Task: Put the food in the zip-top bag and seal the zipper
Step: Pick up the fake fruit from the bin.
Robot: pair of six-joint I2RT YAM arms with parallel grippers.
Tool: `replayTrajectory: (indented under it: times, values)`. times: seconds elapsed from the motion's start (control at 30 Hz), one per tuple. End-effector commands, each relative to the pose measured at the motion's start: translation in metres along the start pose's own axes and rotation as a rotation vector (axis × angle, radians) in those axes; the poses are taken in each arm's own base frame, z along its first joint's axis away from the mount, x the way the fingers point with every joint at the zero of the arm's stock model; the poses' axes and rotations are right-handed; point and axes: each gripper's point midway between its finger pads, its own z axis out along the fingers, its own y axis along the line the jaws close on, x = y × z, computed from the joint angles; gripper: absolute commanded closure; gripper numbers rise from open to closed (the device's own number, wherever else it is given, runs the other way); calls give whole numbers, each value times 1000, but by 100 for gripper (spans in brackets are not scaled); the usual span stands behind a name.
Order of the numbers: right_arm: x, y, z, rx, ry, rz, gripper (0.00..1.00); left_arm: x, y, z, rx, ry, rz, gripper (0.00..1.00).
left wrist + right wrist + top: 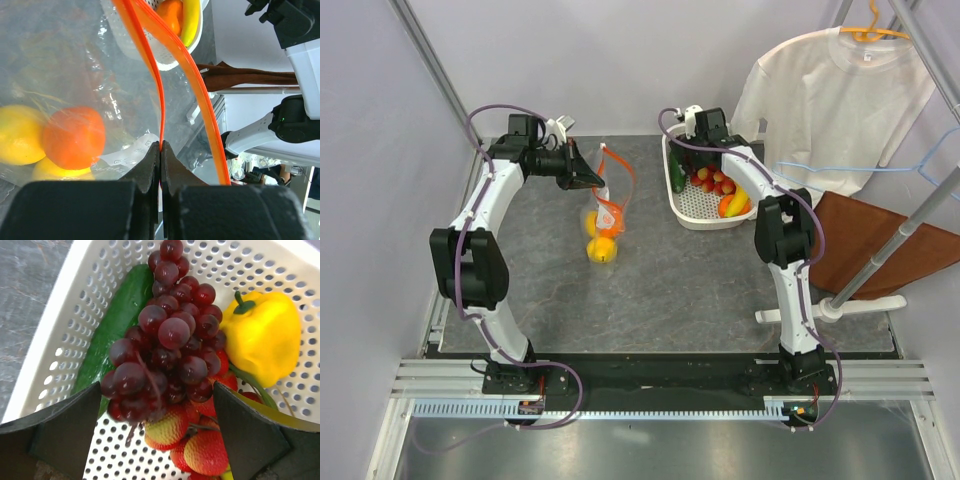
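Grey stone-patterned table [720, 280], pale walls. Zip-top bag [609, 213]: left of centre, mouth raised, open. Yellow and orange food [602, 247] inside. Zipper [156, 90]: one strip pinched by the closed left gripper [160, 150]. Right gripper [155, 395]: fingers spread wide above the grape bunch [167, 350] in the white basket [65, 325]. White T-shirt [830, 100]: hanging, rear right.
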Motion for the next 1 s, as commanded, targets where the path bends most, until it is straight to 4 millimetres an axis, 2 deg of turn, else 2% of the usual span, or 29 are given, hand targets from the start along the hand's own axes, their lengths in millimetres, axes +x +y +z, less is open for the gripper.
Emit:
replayTrajectory:
  times: [0.0,0.1,0.13,0.17,0.27,0.3,0.33,0.53,0.67,0.77,0.93,0.97]
  values:
    - [-16,-9,11,50,-58,18,2,-2,8,-1,-7,-1,14,98]
    - [-15,-8,15,43,-58,12,12,-2,10,-2,-11,0,8,98]
    - [-17,-7,13,38,-63,13,21,-1,11,-2,-11,2,6,98]
    - [-18,-6,12,32,-64,14,26,-2,11,-3,-13,-1,6,98]
    - [-27,-5,-3,20,-87,25,47,-2,12,-4,-17,-3,7,98]
    - [-37,-6,-13,19,-109,28,56,-1,13,-4,-20,-3,4,98]
    - [-40,-6,-17,16,-116,28,69,-1,12,-5,-19,-5,4,98]
    - [-72,-11,-59,18,-188,44,100,-1,13,-7,-22,-7,-2,98]
    - [-95,-10,-93,-11,-249,52,100,0,13,-6,-20,-4,-5,98]
    - [-100,-4,-107,-47,-264,61,100,1,14,-6,-18,0,-8,98]
    - [-123,11,-150,-143,-339,84,100,2,17,-4,-23,3,-15,98]
    - [-132,18,-166,-186,-370,81,100,2,16,-5,-22,2,-14,98]
